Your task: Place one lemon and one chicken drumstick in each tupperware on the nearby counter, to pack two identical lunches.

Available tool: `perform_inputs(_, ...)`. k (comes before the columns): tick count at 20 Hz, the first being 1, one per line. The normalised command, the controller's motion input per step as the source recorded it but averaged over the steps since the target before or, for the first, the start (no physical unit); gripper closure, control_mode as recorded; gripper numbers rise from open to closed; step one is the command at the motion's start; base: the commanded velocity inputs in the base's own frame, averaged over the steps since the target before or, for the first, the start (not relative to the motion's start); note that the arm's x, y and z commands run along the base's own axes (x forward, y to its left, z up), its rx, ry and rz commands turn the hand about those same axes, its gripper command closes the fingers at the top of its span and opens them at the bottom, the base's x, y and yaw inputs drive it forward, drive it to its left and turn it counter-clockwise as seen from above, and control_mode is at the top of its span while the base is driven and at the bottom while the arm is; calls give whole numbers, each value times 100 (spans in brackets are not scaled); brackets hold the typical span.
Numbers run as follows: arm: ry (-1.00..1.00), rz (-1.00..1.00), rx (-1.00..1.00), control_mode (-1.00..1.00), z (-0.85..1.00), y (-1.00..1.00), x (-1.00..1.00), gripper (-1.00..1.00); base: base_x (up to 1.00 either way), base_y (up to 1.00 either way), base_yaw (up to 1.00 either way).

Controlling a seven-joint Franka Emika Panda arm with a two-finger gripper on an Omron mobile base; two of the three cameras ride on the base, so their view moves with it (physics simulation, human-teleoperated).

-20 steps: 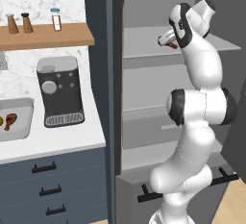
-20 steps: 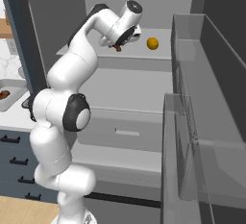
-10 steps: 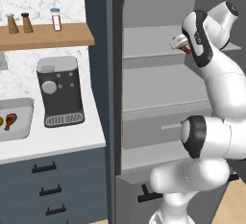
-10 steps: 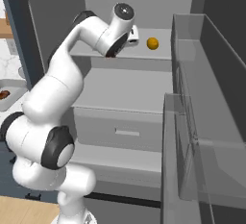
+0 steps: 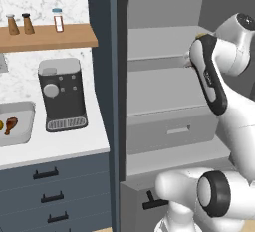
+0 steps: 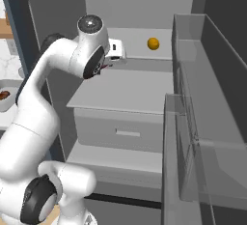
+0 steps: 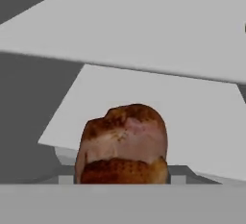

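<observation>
A reddish-brown chicken drumstick sits right in front of the hand camera, and my gripper is shut on it, fingers hidden behind the meat. The hand hangs inside the open fridge, between the upper and middle shelves, left of a lemon lying on the upper shelf. From the left the gripper is mostly hidden by my forearm. One grey tupperware rests on the white counter at far left, holding a drumstick and a yellow-orange fruit at the frame edge. The same tupperware appears at the left edge.
A black coffee machine stands on the counter between the tupperware and the fridge wall. A wooden shelf with spice bottles hangs above. The fridge door with clear bins stands open at right. A fridge drawer lies below.
The arm has folded, its elbow dropping and the upper links coming slightly down. The gripper with the drumstick has drawn slightly down and back from the upper shelf. The lemon has not moved.
</observation>
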Motion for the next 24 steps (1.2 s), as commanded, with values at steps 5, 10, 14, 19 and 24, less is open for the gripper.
perform_inputs(5,40,-4,-1,-100,-15,0,-100,100,0,0,0)
perform_inputs(10,35,0,0,-100,-60,0,-100,100,0,0,0)
perform_inputs(14,37,0,0,-100,-60,3,-88,100,0,0,0)
perform_inputs(19,27,0,0,-100,-74,6,-77,100,0,0,0)
perform_inputs(24,19,0,0,100,-32,6,-54,100,-15,3,0)
